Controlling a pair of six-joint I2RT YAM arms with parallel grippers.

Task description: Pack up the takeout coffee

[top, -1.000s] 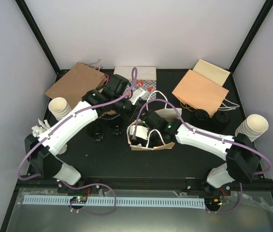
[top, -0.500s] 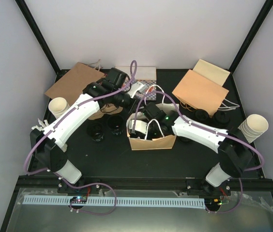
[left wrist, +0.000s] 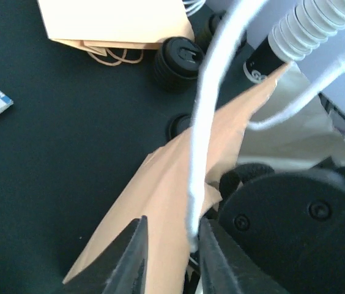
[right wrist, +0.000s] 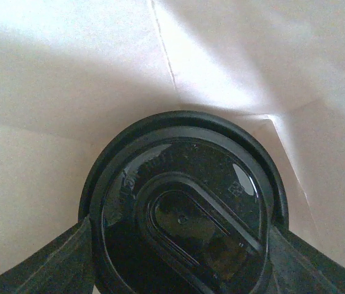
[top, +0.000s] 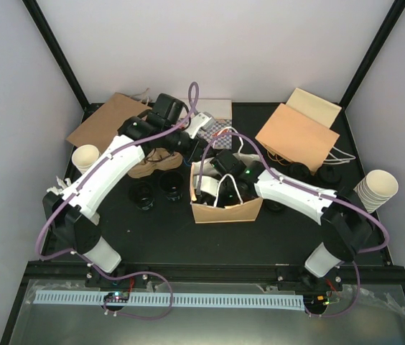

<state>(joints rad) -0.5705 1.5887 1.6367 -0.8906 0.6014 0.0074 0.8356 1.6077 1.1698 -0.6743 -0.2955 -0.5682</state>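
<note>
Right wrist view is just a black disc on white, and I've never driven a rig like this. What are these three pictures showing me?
Two robot arms are bolted at the near edge of a black table. The top view looks down from above and behind them; each wrist view looks along one arm's own fingers. The right gripper is down inside the open paper bag, closed on a coffee cup: that disc is its lid, the white is the bag's lining. The left gripper is at the bag's white cord handle, which runs between its fingers; I cannot tell if it is pinched. More lidded cups, flat bags and paper cup stacks lie around.
</note>
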